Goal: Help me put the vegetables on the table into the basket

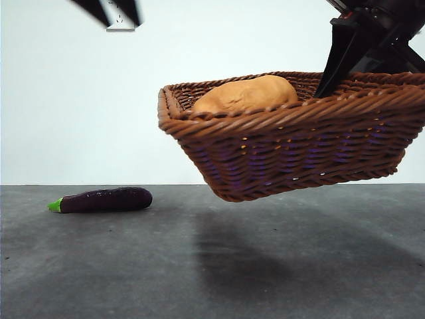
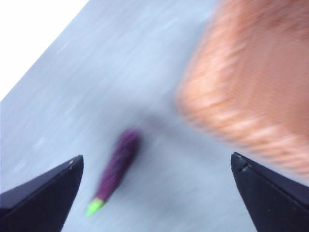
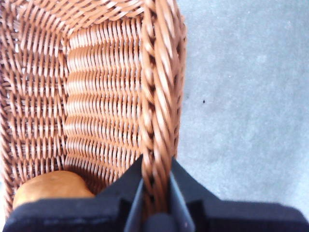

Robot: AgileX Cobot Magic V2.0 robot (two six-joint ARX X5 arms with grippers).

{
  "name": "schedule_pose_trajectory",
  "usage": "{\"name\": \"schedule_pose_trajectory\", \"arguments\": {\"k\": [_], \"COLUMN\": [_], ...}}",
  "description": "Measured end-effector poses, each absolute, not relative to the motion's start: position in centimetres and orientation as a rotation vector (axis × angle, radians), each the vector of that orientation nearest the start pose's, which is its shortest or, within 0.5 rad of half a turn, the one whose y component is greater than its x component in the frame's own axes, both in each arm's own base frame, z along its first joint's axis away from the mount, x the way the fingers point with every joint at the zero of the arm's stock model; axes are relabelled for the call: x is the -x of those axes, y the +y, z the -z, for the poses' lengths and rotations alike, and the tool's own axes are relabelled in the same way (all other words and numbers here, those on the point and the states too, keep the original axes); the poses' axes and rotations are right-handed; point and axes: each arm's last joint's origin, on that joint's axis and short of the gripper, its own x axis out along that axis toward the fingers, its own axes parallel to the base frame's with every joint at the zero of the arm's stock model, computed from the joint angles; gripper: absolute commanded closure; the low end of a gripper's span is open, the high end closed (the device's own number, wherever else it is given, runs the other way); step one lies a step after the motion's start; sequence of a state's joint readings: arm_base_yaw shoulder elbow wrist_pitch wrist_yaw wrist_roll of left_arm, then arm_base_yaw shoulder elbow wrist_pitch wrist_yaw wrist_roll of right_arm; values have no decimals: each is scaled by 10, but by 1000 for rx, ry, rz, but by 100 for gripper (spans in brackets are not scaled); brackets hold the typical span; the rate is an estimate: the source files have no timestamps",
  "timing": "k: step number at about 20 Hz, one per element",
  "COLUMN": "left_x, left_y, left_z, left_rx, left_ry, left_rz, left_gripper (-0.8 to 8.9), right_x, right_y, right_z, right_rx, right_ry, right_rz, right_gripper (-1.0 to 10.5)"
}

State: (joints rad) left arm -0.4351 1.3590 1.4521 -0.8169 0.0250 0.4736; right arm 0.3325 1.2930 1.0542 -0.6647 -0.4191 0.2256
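Fingers, left gripper (image 2: pixel 154 193): two black jaws set wide apart with nothing between them, seen in the left wrist view; in the front view the gripper (image 1: pixel 113 13) shows only as dark tips at the top edge, high above the table.
Fingers, right gripper (image 3: pixel 155 193): jaws pressed together on the braided rim of the basket (image 3: pixel 96 96), one finger inside the wall and one outside; in the front view this gripper (image 1: pixel 332 83) comes down from the upper right corner to the basket's far rim.
Eggplant (image 1: pixel 105 200): dark purple with a green stem end, lying flat on the table (image 1: pixel 99 266) toward its left side, stem pointing to the left edge; well apart from the basket. The blurred left wrist view shows the eggplant (image 2: pixel 117 169) on the grey surface below the open jaws.
Potato (image 1: pixel 247 94): large, tan, resting inside the basket, its top rising above the near rim; in the right wrist view the potato (image 3: pixel 50 187) lies against the woven floor close to the gripper.
Basket (image 1: pixel 292 146): brown wicker, held clear of the table and tilted, its right side higher than its left; a shadow lies on the table beneath it. The basket (image 2: pixel 251 82) appears as an orange blur in the left wrist view.
Table: dark grey, matte, faintly specked.
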Motion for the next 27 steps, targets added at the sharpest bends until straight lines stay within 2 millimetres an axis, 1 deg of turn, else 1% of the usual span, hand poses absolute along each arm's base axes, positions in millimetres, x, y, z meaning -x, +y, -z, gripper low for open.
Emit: {"name": "schedule_pose_trajectory", "arguments": {"k": [2, 5, 7, 9, 11, 13, 14, 17, 20, 22, 25, 27], "left_x": [-272, -308, -334, -359, -378, -392, -400, -423, -438, -442, -445, -447], "left_y": [-97, -92, -92, -92, -89, -84, -82, -83, -87, -88, -87, -87], "left_z": [-367, -339, -311, -278, -250, -231, -226, -221, -208, -196, -189, -181], "left_rx": [-622, -663, -703, -739, -758, -772, -768, -738, -708, -701, -696, -691], "left_ry": [654, 690, 734, 783, 817, 849, 853, 830, 834, 853, 855, 870], "left_rz": [561, 590, 617, 637, 646, 653, 659, 694, 746, 763, 776, 781], "left_gripper": [281, 281, 281, 281, 281, 281, 281, 281, 281, 281, 281, 281], "right_x": [-240, -240, -241, -242, -244, -246, -246, -247, -247, -247, -248, -248], "right_y": [95, 96, 96, 93, 88, 82, 80, 79, 79, 79, 80, 80], "right_z": [-284, -284, -285, -285, -285, -285, -285, -285, -285, -286, -286, -286], "right_rx": [-224, -209, -194, -191, -202, -206, -205, -196, -193, -193, -193, -193], "right_ry": [993, 981, 964, 961, 955, 948, 945, 938, 934, 933, 927, 918], "right_rz": [-605, -634, -645, -644, -654, -640, -635, -637, -639, -638, -640, -640], "right_gripper": [955, 955, 955, 955, 955, 955, 955, 955, 955, 955, 955, 955]}}
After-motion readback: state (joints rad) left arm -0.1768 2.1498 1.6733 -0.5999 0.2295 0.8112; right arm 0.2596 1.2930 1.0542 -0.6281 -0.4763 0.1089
